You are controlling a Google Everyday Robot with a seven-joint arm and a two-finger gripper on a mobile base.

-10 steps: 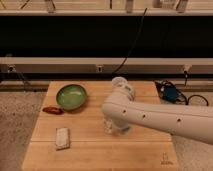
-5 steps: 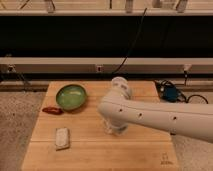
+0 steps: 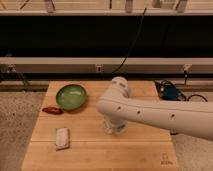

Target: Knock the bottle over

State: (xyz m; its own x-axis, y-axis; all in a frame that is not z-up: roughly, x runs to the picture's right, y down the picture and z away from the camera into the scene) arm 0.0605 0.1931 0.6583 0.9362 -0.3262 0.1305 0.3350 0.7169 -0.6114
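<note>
My white arm (image 3: 150, 112) reaches from the right across the middle of the wooden table (image 3: 95, 155). My gripper (image 3: 114, 128) hangs below the arm's bend, well above the table's centre, and shows only as a pale shape under the arm. The bottle cannot be told apart there; the arm hides it or it blends with that pale shape. No cup shows either.
A green bowl (image 3: 71, 96) sits at the back left of the table. A small red object (image 3: 52, 110) lies at its left front. A white packet (image 3: 62, 137) lies at the front left. A blue device with cables (image 3: 170, 92) sits off the table's right rear.
The bend of my arm has shifted a little to the left over the table's centre. The bowl, red object and packet have not moved.
</note>
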